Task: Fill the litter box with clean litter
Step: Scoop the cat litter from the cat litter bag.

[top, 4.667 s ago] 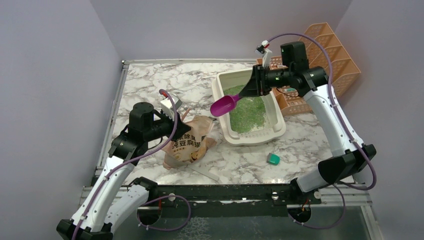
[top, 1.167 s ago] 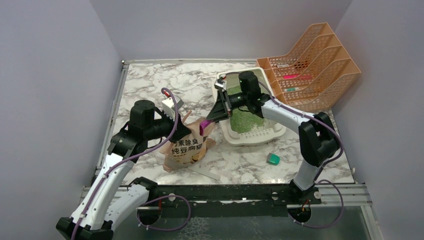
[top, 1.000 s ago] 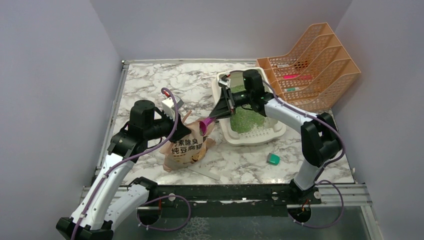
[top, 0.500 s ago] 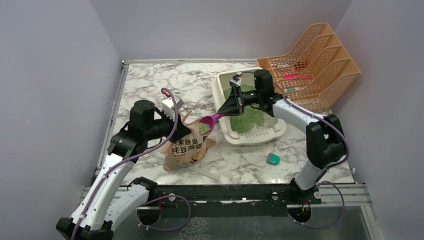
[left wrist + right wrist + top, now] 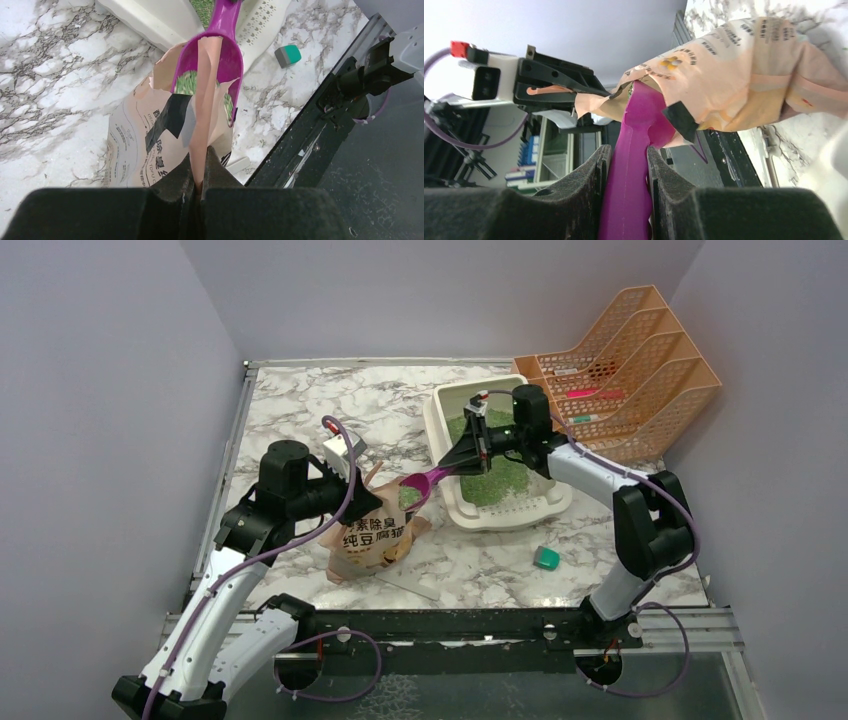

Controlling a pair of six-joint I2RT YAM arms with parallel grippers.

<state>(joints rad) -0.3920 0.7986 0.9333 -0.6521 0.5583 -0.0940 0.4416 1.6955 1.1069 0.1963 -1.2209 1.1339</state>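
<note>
Left gripper (image 5: 197, 189) pinching bag (image 5: 131, 142), wrist view reveals litter (image 5: 186, 82) in scoop (image 5: 228, 52)

We find the worktop (image 5: 300, 410) to be a white, grey-veined, stone-look slab, smooth and faintly glossy. The litter box (image 5: 510, 518) is smooth cream plastic with a dull sheen. The litter (image 5: 495, 485) is coarse green granules. The scoop (image 5: 226, 30) is glossy magenta plastic. The bag (image 5: 130, 145) is matt tan paper, creased, with a patch of black tape (image 5: 170, 117). The rack (image 5: 650, 390) is orange plastic mesh. The right gripper (image 5: 628, 150) has matt black pads (image 5: 584, 200), finely grained.
</note>
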